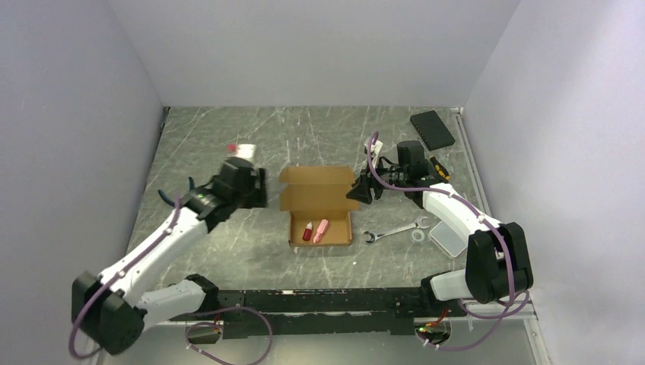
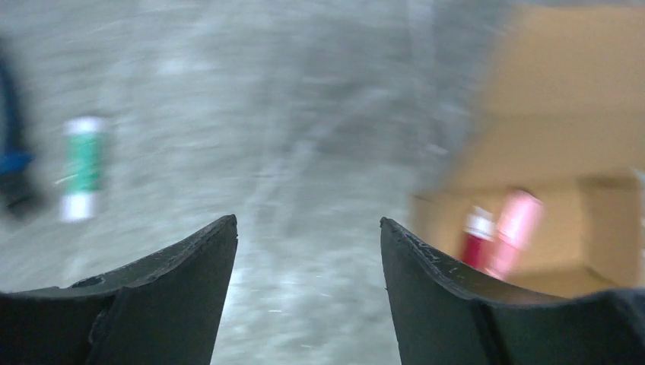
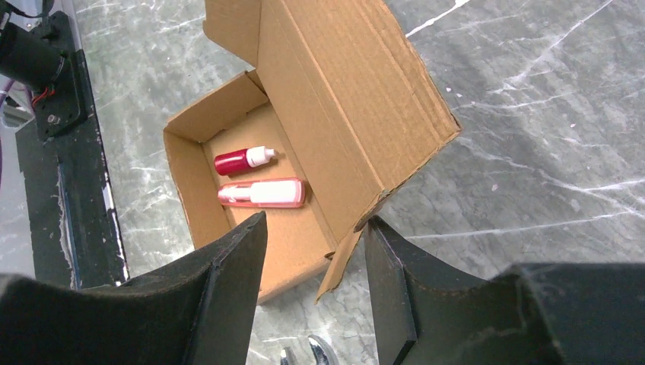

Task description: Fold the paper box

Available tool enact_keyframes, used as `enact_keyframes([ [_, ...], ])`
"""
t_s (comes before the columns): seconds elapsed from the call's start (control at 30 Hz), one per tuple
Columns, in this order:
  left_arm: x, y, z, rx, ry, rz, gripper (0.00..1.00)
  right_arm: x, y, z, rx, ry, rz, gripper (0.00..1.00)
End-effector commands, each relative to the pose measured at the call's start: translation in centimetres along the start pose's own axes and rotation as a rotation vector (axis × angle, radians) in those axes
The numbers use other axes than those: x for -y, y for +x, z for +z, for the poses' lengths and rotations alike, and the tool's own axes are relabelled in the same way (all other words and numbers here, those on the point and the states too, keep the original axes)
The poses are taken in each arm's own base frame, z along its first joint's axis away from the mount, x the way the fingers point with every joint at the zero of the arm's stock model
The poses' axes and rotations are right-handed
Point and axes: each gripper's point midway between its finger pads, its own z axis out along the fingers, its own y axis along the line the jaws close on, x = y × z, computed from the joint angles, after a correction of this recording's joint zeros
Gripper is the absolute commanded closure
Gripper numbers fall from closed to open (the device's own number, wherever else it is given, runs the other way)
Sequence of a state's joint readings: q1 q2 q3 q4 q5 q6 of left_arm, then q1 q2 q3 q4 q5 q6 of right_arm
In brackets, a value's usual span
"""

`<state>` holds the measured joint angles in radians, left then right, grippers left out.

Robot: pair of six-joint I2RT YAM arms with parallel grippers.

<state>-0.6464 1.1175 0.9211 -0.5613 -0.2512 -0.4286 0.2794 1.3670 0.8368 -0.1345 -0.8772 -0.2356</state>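
— Tools first: the left tool (image 2: pixel 307 219) stands wide with nothing between its fingers, over bare counter (image 2: pixel 319 114). Its wrist view is smeared.
— And the paper box (image 1: pixel 316 188)?
— Off to that tool's right, lid up, apart from it. A red bottle (image 3: pixel 239 160) and a pink tube (image 3: pixel 262 193) lie inside.
— The right tool (image 3: pixel 316 217)?
— Fingers apart at the box's right end, with a small side flap poking up between them. I cannot tell whether it touches one.
— Anything in the way?
— A wrench (image 1: pixel 395 230) and a clear case (image 1: pixel 449 239) lie back toward that tool's base. A screwdriver (image 1: pixel 439 167) and a black pad (image 1: pixel 432 129) lie on the far side of its arm. A green-and-white thing (image 2: pixel 82 167), blurred, sits left of the left tool.
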Motion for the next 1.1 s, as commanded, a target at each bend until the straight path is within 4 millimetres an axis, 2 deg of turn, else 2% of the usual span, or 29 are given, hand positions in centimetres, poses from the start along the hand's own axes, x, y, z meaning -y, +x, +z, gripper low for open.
enact_keyframes([
  [0.0, -10.0, 0.5, -2.2, 0.04, -0.282, -0.09, 0.2, -0.6, -2.2, -0.2, 0.04, -0.027, -0.058, 0.47],
  [0.07, -13.1, -0.1, -2.7, 0.086, -0.385, -0.071, 0.1, -0.5, -2.1, -0.2, 0.039, -0.027, -0.057, 0.47],
  [0.13, -15.4, -0.3, -2.6, 0.102, -0.455, -0.059, 0.06, -0.5, -2.1, -0.2, 0.038, -0.028, -0.056, 0.47],
  [0.3, -19.4, -0.5, 0.3, 0.039, -0.432, -0.122, 0.05, -0.6, -2.1, -0.2, 0.039, -0.029, -0.056, 0.47],
  [0.4, -22.3, 0.3, 1.9, -0.034, -0.402, -0.216, 0.08, -0.7, -2.2, -0.3, 0.042, -0.03, -0.061, 0.47],
  [0.5, -22.8, 0.6, 3.3, -0.085, -0.288, -0.314, 0.08, -0.8, -2.3, -0.3, 0.045, -0.035, -0.064, 0.47],
  [0.63, -23.4, 1.3, 5.1, -0.112, -0.18, -0.368, 0.17, -0.9, -2.3, -0.3, 0.044, -0.039, -0.065, 0.47],
  [0.73, -23.3, 1.8, 5.8, -0.135, -0.157, -0.375, 0.23, -1.0, -2.4, -0.4, 0.046, -0.041, -0.066, 0.47],
  [0.93, -23.6, 3.1, 6.9, -0.188, -0.148, -0.381, 0.27, -1.1, -2.5, -0.4, 0.047, -0.045, -0.069, 0.47],
  [1.07, -24.6, 4.2, 7.6, -0.243, -0.189, -0.385, 0.4, -1.2, -2.6, -0.5, 0.051, -0.045, -0.07, 0.47],
])
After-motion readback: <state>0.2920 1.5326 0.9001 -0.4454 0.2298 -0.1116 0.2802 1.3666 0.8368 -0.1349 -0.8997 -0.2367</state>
